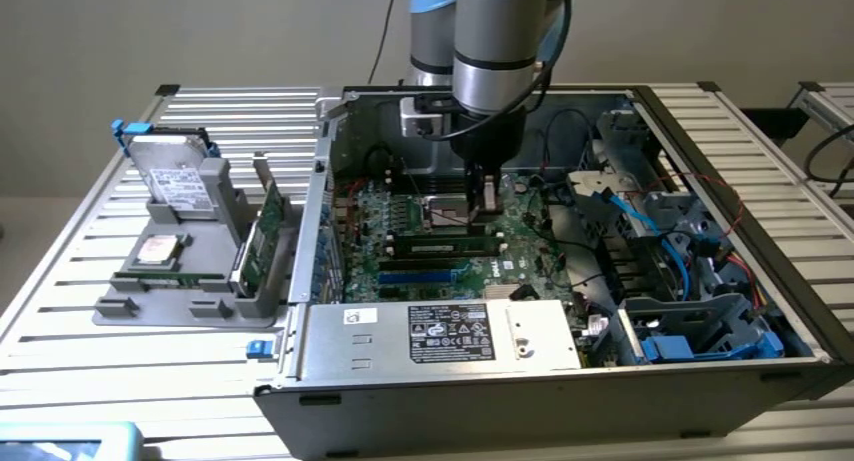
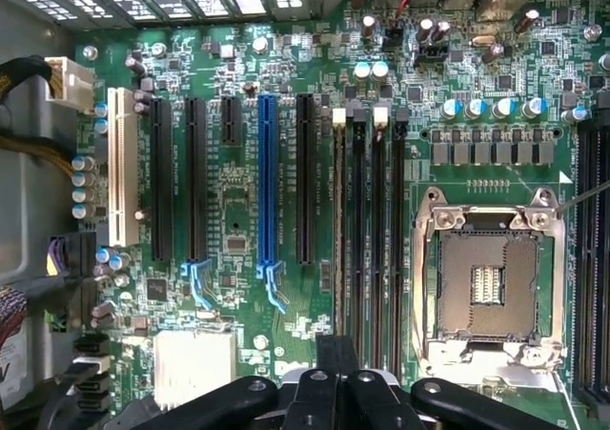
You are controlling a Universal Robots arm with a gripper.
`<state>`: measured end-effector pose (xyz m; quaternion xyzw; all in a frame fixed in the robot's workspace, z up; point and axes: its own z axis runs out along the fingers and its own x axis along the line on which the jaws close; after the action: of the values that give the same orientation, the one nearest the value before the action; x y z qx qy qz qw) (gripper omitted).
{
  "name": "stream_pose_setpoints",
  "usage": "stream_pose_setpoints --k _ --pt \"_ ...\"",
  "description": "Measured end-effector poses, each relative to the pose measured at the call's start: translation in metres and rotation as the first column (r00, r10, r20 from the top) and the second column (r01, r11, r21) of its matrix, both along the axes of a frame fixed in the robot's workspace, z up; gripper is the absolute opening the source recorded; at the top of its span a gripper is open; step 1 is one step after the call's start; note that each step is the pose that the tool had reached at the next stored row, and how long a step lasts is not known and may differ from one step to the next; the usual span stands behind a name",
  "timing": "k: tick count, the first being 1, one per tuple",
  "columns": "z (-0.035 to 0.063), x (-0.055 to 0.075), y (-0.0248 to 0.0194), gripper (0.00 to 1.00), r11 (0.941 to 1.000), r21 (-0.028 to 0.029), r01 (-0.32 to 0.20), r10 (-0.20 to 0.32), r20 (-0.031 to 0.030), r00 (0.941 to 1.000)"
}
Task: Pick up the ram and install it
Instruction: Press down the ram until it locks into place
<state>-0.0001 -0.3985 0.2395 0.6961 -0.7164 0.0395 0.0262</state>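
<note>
Well away from the claw, toward the exterior view's left, a grey holder [image 1: 160, 303] sits on the slatted surface [image 1: 107, 381]. It carries a silver hard drive, a processor and an upright green expansion card [image 1: 271, 226]. The left wall [image 1: 324, 171] of the open computer case [image 1: 534, 406] stands between that holder and the claw.

Moving rightward, the motherboard [image 1: 363, 246] lies flat on the case floor. The ram [image 1: 443, 248] stands on edge in a memory slot just beside the claw [image 1: 489, 209], on the side nearer the camera. My claw is pressed together, fingers meeting.

In the wrist view I see the claw [image 2: 335, 346] lined up over the ram [image 2: 338, 220]. The ram shows as a thin edge in the slot farthest from the processor socket [image 2: 488, 282]. I cannot tell whether the tips touch it. Three bare slots [image 2: 378, 230] run along one long edge of the ram and a black expansion slot [image 2: 305, 177] flanks the other, so the board around the tips is low and open.

To the exterior view's right of the claw, loose blue cables [image 1: 663, 236] and a drive cage [image 1: 694, 326] crowd near. A silver labelled box [image 1: 441, 336] borders the side of the board nearer the camera.
</note>
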Motion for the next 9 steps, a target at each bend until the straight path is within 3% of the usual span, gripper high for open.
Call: stream_pose_setpoints --k 3,9 --pt "-0.0012 0.0003 0.0001 0.11 0.9997 0.0044 0.025 -0.025 0.0001 0.9997" --pt "-0.0025 0.0047 0.0001 0.11 0.9995 0.0044 0.032 -0.032 0.0 0.9995"
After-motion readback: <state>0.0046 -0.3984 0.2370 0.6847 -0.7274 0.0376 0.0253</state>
